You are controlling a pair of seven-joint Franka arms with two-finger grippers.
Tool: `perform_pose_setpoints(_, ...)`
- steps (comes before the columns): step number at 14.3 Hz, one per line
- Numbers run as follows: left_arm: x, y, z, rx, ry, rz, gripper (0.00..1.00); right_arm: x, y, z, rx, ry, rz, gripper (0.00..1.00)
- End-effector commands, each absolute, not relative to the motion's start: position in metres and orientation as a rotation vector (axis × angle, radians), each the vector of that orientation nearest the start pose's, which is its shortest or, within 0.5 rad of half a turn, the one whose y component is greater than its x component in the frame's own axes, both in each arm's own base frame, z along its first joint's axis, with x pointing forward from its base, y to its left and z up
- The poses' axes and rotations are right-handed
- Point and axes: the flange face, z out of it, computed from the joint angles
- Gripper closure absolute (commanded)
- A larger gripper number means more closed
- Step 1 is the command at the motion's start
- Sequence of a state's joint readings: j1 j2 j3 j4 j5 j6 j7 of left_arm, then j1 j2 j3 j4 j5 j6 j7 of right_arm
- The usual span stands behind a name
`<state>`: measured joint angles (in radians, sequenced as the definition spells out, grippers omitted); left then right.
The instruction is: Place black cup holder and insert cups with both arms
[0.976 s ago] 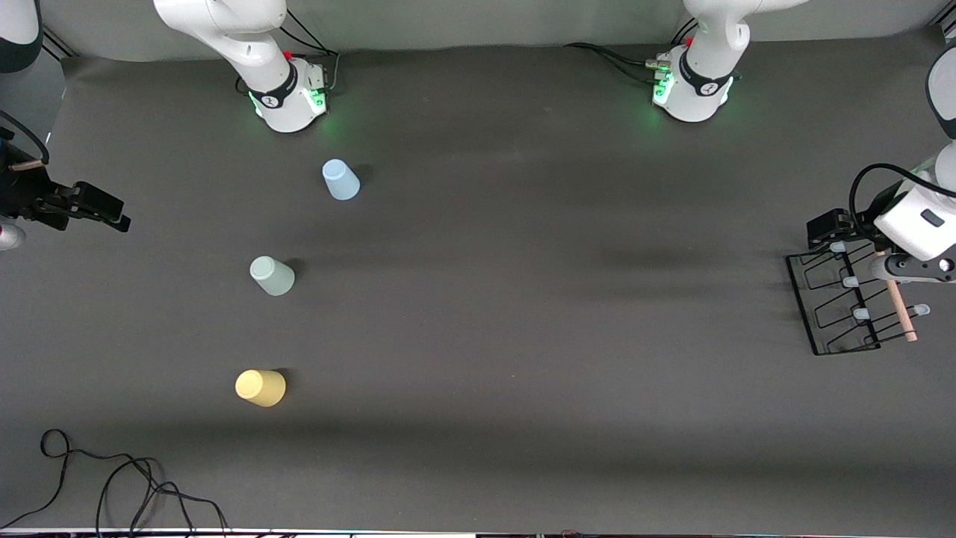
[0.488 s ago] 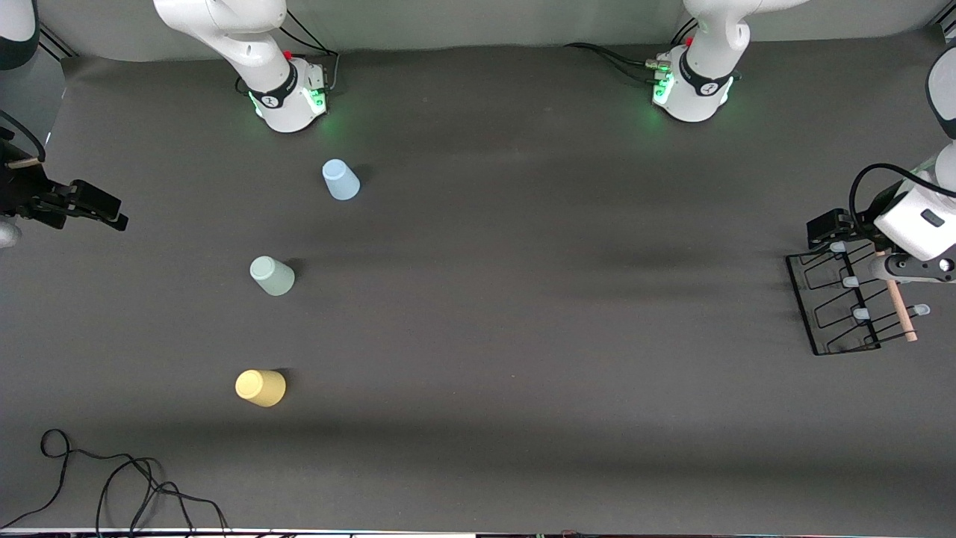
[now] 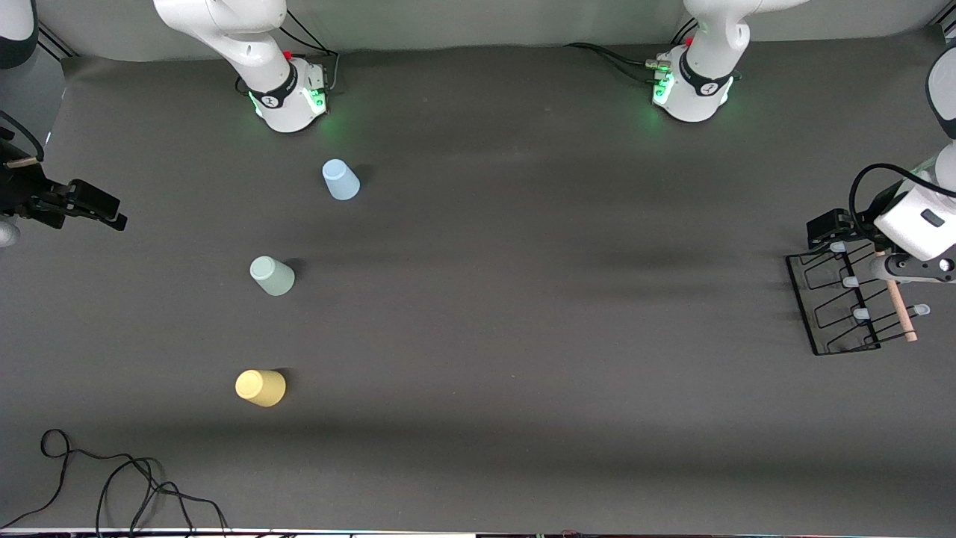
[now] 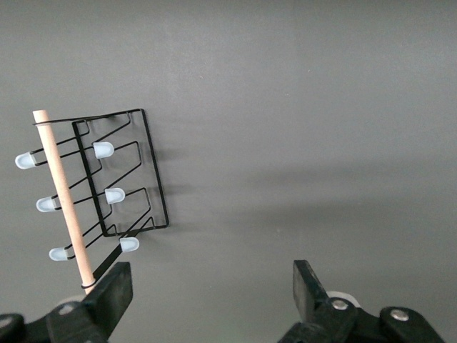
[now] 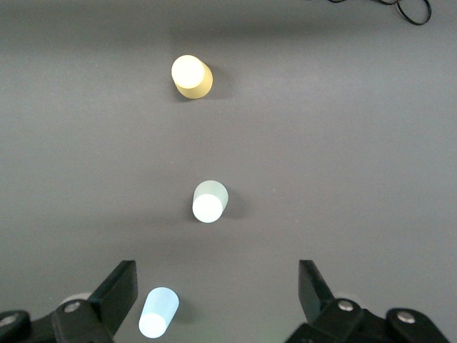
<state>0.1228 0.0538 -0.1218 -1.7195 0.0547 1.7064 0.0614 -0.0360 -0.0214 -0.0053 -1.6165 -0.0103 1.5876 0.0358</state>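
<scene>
Both jaws apart: black cup holder (image 4: 107,182) just outside left gripper (image 4: 211,300), cups (image 5: 209,202) below right gripper (image 5: 218,300).

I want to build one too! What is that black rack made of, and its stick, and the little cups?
The black cup holder looks like thin bent metal wire with a dark coating, since you can see through its loops. Its handle looks like bare light wood, pale and matte. The peg tips seem soft, milky plastic or rubber. The cups look like smooth, matte plastic in pastel colours.
</scene>
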Motion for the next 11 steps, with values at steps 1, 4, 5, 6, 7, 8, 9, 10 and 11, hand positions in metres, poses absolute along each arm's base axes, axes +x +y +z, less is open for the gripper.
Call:
perform_pose_setpoints(1,0.5699,0.0067,0.5376,-3.101,0.115,0.078,0.00,0.5448,-0.0263,0.6236,-3.135,0.103,0.012,0.00)
perform_pose_setpoints(4,0.5697,0.0076,0.5375,-3.101,0.112,0.080,0.00,0.5443,-0.0271,0.6245,-3.143,0.101,0.010,0.00)
perform_pose_setpoints(5,0.5696,0.0067,0.5385,-3.101,0.115,0.076,0.00,0.5439,-0.0271,0.6253,-3.143,0.089,0.007,0.00)
perform_pose_setpoints(6,0.5697,0.0067,0.5375,-3.101,0.115,0.080,0.00,0.5434,-0.0272,0.6261,-3.146,0.044,0.005,0.00)
perform_pose_setpoints(7,0.5694,0.0076,0.5383,-3.101,0.112,0.078,0.00,0.5431,-0.0297,0.6260,-3.146,0.034,0.008,0.00)
perform_pose_setpoints(8,0.5697,0.0076,0.5375,-3.101,0.110,0.080,0.00,0.5431,-0.0312,0.6267,-3.144,0.039,0.005,0.00)
perform_pose_setpoints(9,0.5697,0.0076,0.5375,-3.101,0.112,0.080,0.00,0.5431,-0.0319,0.6274,-3.143,0.043,0.003,0.00)
perform_pose_setpoints(10,0.5696,0.0076,0.5385,-3.101,0.112,0.076,0.00,0.5430,-0.0324,0.6274,-3.139,0.050,0.002,0.00)
perform_pose_setpoints(11,0.5699,0.0076,0.5376,-3.101,0.112,0.078,0.00,0.5431,-0.0324,0.6282,-3.139,0.055,0.000,0.00)
